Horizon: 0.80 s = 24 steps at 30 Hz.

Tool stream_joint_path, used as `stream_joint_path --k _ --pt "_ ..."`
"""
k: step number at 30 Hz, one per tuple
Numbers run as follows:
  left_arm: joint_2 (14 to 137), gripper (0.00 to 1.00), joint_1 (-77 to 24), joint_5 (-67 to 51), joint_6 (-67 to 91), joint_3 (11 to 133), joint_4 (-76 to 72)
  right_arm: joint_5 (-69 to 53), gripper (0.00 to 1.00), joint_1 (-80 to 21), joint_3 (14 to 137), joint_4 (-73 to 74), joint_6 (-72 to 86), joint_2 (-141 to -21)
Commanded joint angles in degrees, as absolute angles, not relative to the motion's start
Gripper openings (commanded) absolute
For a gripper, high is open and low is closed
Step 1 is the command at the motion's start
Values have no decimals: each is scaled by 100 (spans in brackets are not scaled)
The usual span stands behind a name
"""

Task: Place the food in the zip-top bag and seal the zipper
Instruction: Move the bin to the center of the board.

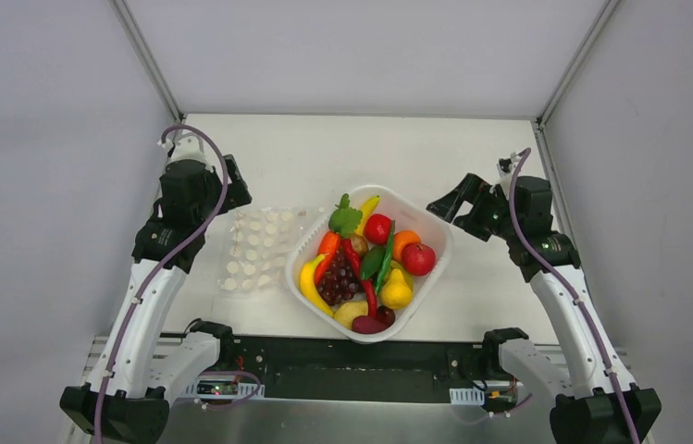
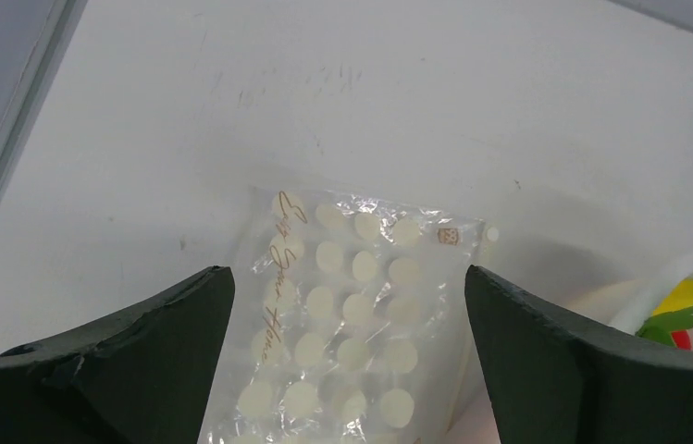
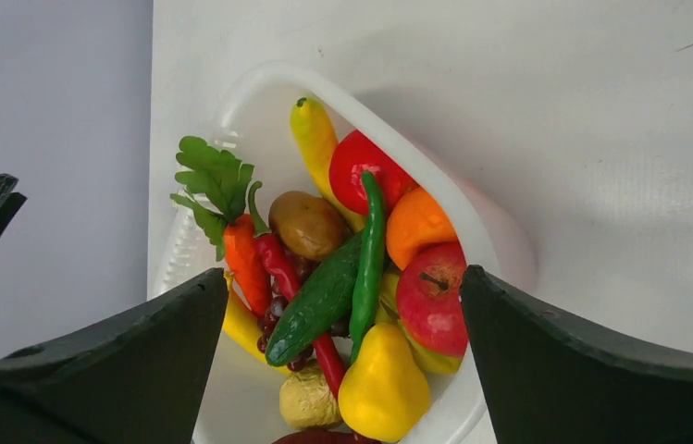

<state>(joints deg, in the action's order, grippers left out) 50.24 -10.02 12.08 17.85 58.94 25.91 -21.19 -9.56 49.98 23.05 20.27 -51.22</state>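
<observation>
The food (image 1: 365, 264) is a heap of toy fruits and vegetables in a white basket (image 1: 427, 215) at the table's middle. The right wrist view shows a red apple (image 3: 435, 296), a yellow pear (image 3: 384, 388), a green cucumber (image 3: 319, 301) and a carrot (image 3: 245, 259). The zip-top bag (image 1: 264, 248) lies flat and empty just left of the basket, dotted white (image 2: 352, 314). I cannot make out its zipper. My left gripper (image 1: 234, 190) hangs open above the bag's far end (image 2: 347, 273). My right gripper (image 1: 449, 208) stands open over the basket's right rim (image 3: 342, 277), holding nothing.
The basket's rim (image 2: 685, 273) shows just right of the bag. Grey enclosure walls stand on both sides, with metal posts at the back corners. The white table (image 1: 324, 148) reaches back behind the basket. A black rail (image 1: 352, 370) runs along the near edge between the arm bases.
</observation>
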Motion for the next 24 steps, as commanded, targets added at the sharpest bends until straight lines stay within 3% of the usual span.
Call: stream_joint_path --k 1,7,13,17,24 --pt "5120 100 -958 1236 2161 6037 3107 -2732 100 -932 5224 2511 2207 -5260" --pt "4720 100 -956 -408 2094 5522 2848 -3373 100 -945 5274 2789 2040 -5070" --pt "4402 100 -956 -2365 2068 4724 1901 -3187 100 -1051 5339 3814 2030 -4965" --pt "4445 100 -958 -2990 1941 4634 2018 -2218 100 -1091 5436 4513 2009 -4560" --pt "4753 100 -998 -3746 1634 4475 2612 -2546 100 -1099 4990 5053 2015 -4661"
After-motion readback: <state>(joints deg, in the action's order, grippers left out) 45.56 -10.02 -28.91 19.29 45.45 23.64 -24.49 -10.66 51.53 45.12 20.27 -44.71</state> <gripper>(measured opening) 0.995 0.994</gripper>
